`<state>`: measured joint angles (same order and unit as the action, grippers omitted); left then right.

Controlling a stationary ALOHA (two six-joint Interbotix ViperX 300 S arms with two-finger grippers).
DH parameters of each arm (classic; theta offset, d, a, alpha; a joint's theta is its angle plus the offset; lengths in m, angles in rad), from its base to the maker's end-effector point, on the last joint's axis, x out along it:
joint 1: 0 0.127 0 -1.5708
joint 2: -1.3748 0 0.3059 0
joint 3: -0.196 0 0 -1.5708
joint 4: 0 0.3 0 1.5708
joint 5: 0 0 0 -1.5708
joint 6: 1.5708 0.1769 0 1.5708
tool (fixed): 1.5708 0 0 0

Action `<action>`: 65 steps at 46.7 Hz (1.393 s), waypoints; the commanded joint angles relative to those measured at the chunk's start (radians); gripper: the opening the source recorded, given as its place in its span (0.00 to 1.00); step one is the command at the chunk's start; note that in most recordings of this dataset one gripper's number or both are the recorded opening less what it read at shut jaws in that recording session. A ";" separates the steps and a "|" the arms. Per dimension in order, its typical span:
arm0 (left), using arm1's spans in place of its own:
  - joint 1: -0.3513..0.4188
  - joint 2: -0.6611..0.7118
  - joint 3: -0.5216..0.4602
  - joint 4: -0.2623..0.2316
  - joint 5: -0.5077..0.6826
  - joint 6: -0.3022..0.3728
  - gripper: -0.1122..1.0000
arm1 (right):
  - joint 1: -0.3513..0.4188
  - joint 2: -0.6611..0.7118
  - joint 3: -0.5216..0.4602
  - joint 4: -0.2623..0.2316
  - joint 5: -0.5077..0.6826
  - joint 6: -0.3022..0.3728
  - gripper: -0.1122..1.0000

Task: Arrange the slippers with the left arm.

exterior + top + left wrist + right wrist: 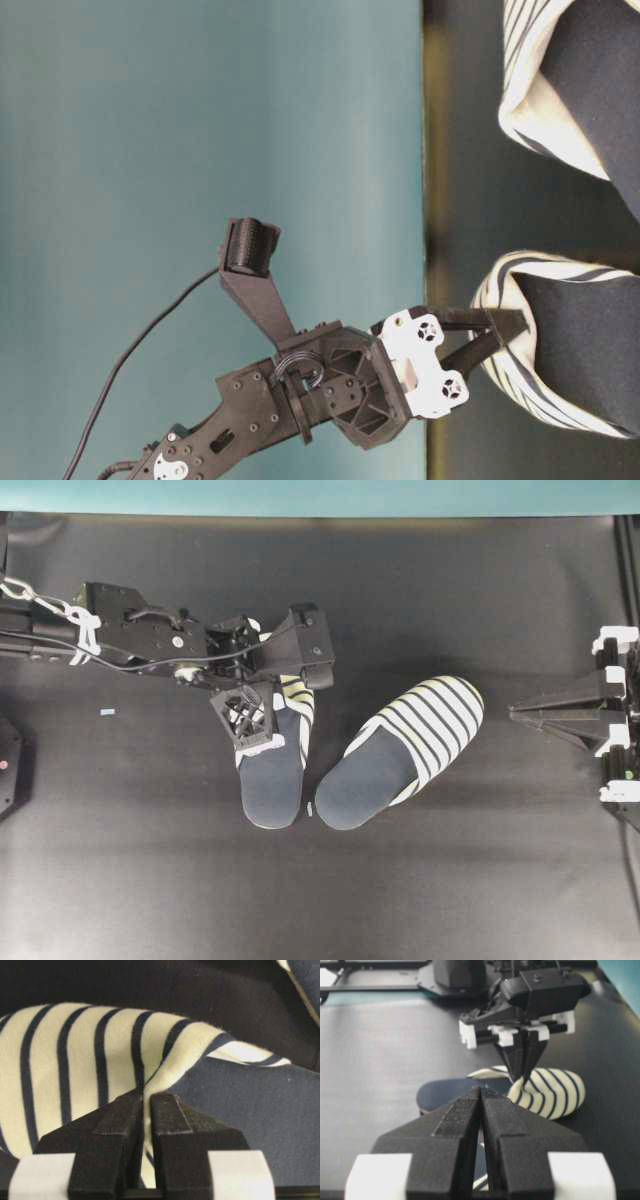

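Pinching the left slipper's striped toe cover, the left gripper seems mid-reposition; next, align it beside its mate.

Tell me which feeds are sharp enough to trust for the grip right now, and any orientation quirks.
Left wrist view: crisp; black lattice-fingered left gripper pinches the striped slipper's toe cover. Table-level view: turned sideways, focused. Overhead view: even light, soft shadows on the black table. Right wrist view: pointed black right gripper in focus up close.
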<state>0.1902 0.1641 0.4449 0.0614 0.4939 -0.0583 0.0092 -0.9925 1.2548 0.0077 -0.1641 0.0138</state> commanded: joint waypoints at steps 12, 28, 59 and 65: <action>-0.025 -0.012 0.000 0.003 -0.008 0.063 0.59 | 0.002 0.005 -0.008 0.003 -0.011 0.006 0.11; -0.129 -0.037 -0.149 0.003 -0.005 0.321 0.79 | 0.000 0.005 -0.006 0.003 -0.029 0.005 0.11; -0.132 0.336 -0.497 0.003 -0.117 0.756 0.78 | 0.000 0.005 0.002 0.005 -0.051 0.006 0.11; -0.126 0.370 -0.541 0.003 -0.118 0.753 0.76 | 0.000 0.005 0.000 0.005 -0.049 0.005 0.11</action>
<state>0.0644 0.5292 -0.0614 0.0614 0.3835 0.6964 0.0092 -0.9925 1.2625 0.0092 -0.2102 0.0138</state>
